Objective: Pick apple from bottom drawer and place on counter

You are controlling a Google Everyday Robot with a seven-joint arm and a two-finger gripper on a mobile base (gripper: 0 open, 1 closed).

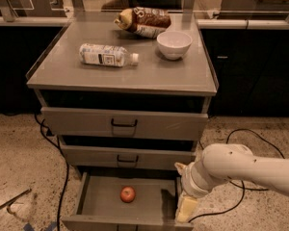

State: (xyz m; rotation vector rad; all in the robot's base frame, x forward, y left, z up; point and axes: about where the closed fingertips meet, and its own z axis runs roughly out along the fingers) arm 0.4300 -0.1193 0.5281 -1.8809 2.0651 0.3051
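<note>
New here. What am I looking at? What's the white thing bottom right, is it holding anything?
One camera, looking down at a grey drawer cabinet. The white tube entering from the right is the robot's single arm; its gripper, the cream piece at its end, hangs by the right edge of the open bottom drawer. Nothing shows in it: the apple lies apart on the drawer floor. On the counter: a plastic bottle on its side, a white bowl and a snack bag.

Speckled terrazzo floor [19, 153] with black cables [65, 177]; dark cabinets [253, 81] stand behind.
</note>
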